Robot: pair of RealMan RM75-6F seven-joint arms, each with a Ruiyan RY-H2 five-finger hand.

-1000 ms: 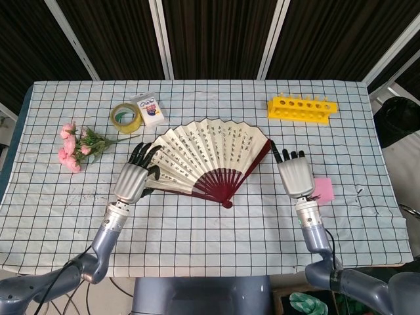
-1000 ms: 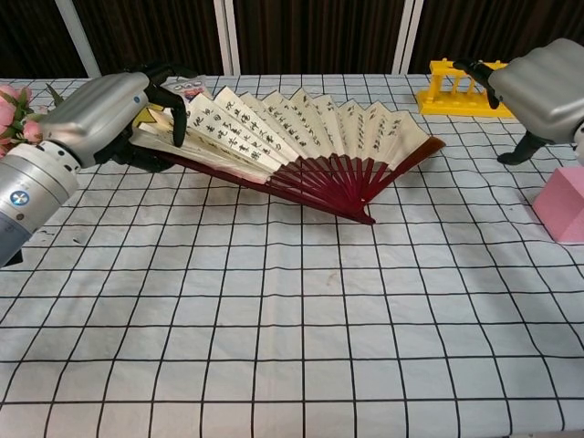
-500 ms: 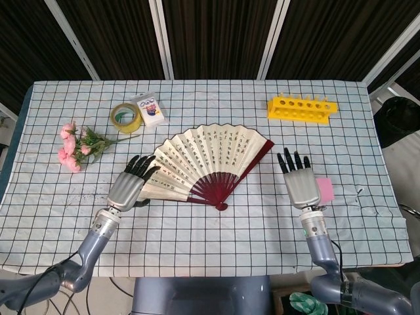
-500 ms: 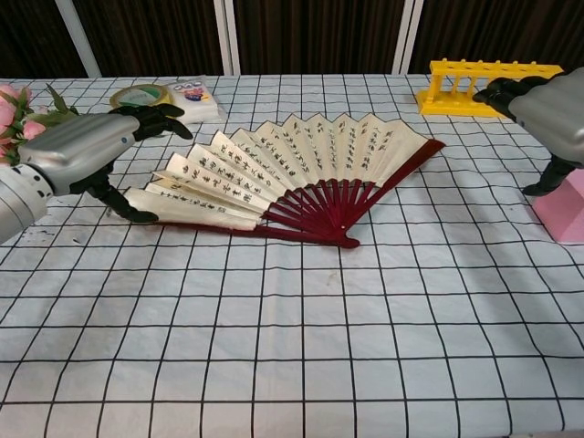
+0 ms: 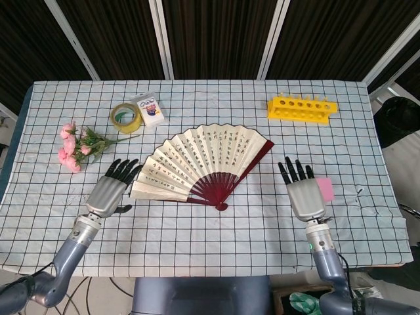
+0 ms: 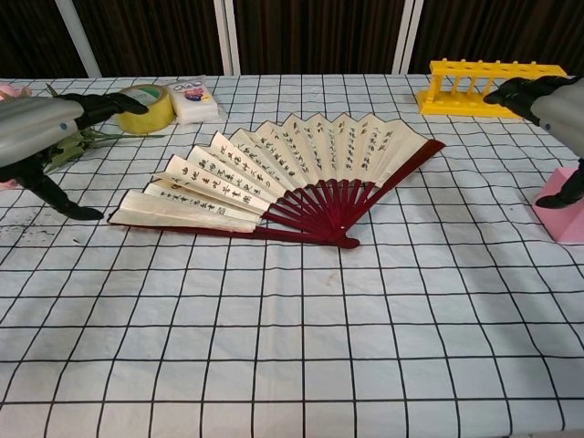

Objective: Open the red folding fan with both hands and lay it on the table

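On checked desk [image 5: 197,249], red folding fan [image 5: 203,163] spread wide and lying flat at centre, both steps apparently done; left robot hand [image 5: 108,190] and right robot hand [image 5: 303,193] empty, fingers apart, clear of it on either side.

fan [image 5: 200,161]: released, now lying spread flat on the counter [image 5: 216,230], shifted slightly toward the front edge | left hand [image 5: 108,191]: let go of the fan's left end, drawn back toward the left-front, fingers apart | right hand [image 5: 303,195]: pulled back toward the front edge
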